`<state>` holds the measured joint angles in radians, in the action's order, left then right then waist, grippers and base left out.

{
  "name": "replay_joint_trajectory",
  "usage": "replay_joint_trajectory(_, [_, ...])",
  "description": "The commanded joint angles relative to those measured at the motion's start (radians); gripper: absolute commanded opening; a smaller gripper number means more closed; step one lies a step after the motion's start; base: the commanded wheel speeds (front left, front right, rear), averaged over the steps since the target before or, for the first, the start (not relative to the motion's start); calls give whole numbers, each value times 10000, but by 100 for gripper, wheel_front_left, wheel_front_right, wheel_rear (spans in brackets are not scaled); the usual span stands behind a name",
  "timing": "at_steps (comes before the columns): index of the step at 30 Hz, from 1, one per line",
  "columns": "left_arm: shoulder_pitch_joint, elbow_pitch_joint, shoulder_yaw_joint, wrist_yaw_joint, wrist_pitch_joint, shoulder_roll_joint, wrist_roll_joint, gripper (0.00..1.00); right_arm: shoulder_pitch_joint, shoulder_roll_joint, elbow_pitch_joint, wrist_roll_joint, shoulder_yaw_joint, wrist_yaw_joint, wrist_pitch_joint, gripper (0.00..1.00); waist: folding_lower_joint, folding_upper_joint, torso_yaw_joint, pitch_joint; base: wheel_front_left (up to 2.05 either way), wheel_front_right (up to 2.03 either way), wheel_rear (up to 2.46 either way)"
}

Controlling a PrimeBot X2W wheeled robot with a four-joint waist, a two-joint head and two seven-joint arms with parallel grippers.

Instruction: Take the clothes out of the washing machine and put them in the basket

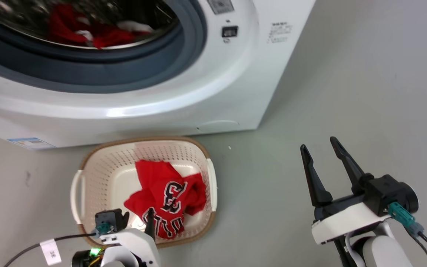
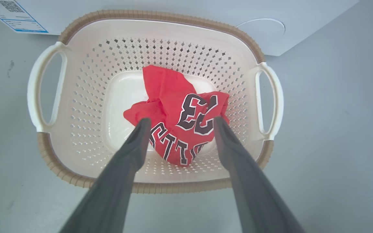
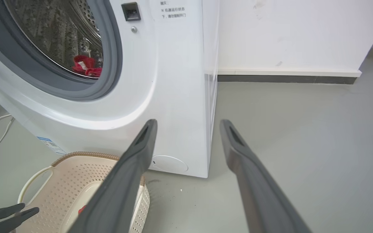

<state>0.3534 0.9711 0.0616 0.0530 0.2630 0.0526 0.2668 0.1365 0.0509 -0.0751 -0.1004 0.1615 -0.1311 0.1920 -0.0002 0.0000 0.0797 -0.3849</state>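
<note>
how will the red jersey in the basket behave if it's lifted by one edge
The red jersey lies crumpled in the basket, so it is likely floppy and would drape when lifted. Its thin folds suggest it is light. A shallow pinch may slip off.

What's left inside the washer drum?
Red clothes with white patches lie on the bottom of the washing machine drum. How many pieces can't be told: they're bunched and blurred, and the grey seal hides the drum's near edge.
</note>
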Motion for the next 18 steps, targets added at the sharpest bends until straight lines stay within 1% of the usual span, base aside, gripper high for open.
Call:
replay_joint_trajectory(1, [-264, -266, 217, -62, 27, -34, 197, 100, -238, -15, 110, -99, -27, 7, -36, 100, 2, 0, -616, 796, 0, 0, 0])
replay_joint_trajectory(5, [-621, -1119, 794, -292, 26, -29, 534, 100, -532, -15, 345, -29, -93, 7, -226, 100, 2, 0, -870, 1176, 0, 0, 0])
replay_joint_trajectory(9, [-607, -2086, 1207, -541, 26, -27, 406, 100, -804, -15, 542, -22, -93, 7, -370, 100, 2, 0, -1107, 1481, 0, 0, 0])
replay_joint_trajectory(13, [-12, -2463, 1413, -532, 26, -29, 89, 100, -834, -15, 701, 0, -68, 7, -469, 100, 2, 0, -1222, 1518, 0, 0, 0])
replay_joint_trajectory(18, [1143, -2397, 1493, -393, 26, 14, -495, 100, -797, -15, 944, 24, -25, 7, -561, 100, 2, 0, -1265, 1340, 0, 0, 0])
